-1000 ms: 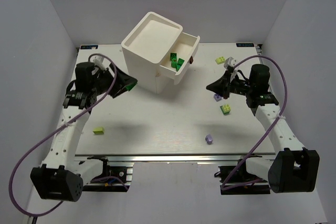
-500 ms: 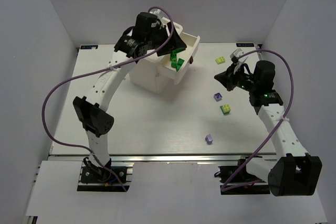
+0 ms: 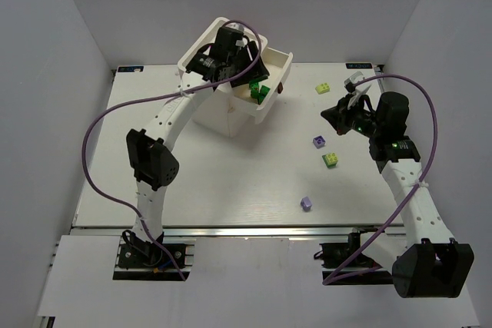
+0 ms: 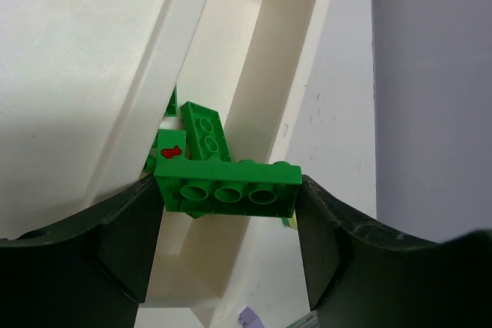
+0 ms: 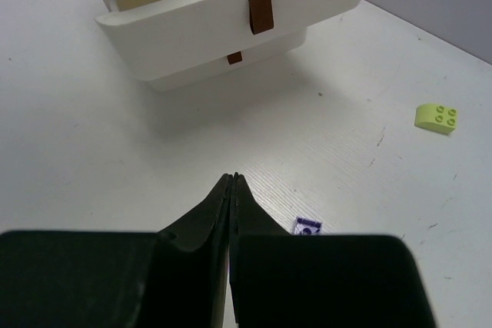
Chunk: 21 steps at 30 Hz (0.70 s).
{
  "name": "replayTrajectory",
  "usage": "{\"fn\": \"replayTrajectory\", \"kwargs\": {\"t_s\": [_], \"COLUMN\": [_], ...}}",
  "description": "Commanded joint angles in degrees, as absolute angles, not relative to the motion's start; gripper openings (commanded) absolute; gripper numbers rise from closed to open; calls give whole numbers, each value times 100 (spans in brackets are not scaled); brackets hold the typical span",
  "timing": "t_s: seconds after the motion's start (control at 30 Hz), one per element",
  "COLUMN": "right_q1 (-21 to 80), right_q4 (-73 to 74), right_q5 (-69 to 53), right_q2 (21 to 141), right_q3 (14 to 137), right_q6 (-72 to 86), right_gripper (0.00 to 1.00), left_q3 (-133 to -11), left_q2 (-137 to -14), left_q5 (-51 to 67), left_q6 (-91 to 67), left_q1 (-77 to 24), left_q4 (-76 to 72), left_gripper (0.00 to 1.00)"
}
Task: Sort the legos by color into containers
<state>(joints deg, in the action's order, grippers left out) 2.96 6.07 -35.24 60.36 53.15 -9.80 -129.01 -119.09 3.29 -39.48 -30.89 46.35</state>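
The white cabinet (image 3: pixel 201 51) stands at the back with its top drawer (image 3: pixel 281 59) pulled open. Dark green legos (image 3: pixel 261 93) lie in it, also seen in the left wrist view (image 4: pixel 204 132). My left gripper (image 3: pixel 252 73) hovers over the open drawer, shut on a dark green brick (image 4: pixel 227 190). My right gripper (image 3: pixel 332 115) is shut and empty above the table (image 5: pixel 233 180), facing the drawer's brown knob (image 5: pixel 260 13). On the table lie three yellow-green legos (image 3: pixel 324 87) (image 3: pixel 331 159) and two purple legos (image 3: pixel 319 141) (image 3: pixel 307 203).
A second, shut drawer shows its knob (image 5: pixel 234 57) below the open one. A purple lego (image 5: pixel 307 227) lies just right of my right fingers, a yellow-green one (image 5: pixel 437 118) further right. Grey walls enclose the table on three sides.
My left arm swung from the table's left side up to the cabinet, carrying the green brick over the open drawer. My right gripper drew back a little to the right.
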Motion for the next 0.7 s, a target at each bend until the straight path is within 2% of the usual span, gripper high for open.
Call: {"fn": "replayTrajectory", "kwargs": {"t_s": [0.0,0.13,0.3,0.33,0.37,0.5,0.57,0.63,0.67], "right_q1": [255,255,255,246,255,246,246,246,237], "right_q4": [624,624,685,738,773,888,905,905,905], "right_q5": [-3498,-3586,-3682,-3770,-3823,-4069,-4122,-4061,-4000], "right_q2": [5941,5950,5959,5959,5976,6064,6125,6170,6231], "right_q3": [5432,5432,5440,5458,5475,5546,5607,5677,5713], "right_q6": [-914,-897,-940,-967,-1036,-1107,-1090,-985,-915], "right_gripper": [0,0,0,0,9,34,38,37,32], "left_q3": [-13105,-13087,-13105,-13113,-13105,-13113,-13122,-13122,-13122], "left_q2": [-11760,-11777,-11760,-11734,-11716,-11646,-11619,-11558,-11514], "left_q5": [115,97,105,132,149,211,272,342,482], "left_q6": [-3955,-3946,-3955,-3955,-3955,-3973,-3981,-3990,-3999], "left_q1": [-3164,-3164,-3164,-3164,-3164,-3217,-3217,-3217,-3217], "left_q4": [4588,4597,4535,4474,4456,4360,4316,4193,4131], "left_gripper": [51,69,79,86,87,87,85,79,65]}}
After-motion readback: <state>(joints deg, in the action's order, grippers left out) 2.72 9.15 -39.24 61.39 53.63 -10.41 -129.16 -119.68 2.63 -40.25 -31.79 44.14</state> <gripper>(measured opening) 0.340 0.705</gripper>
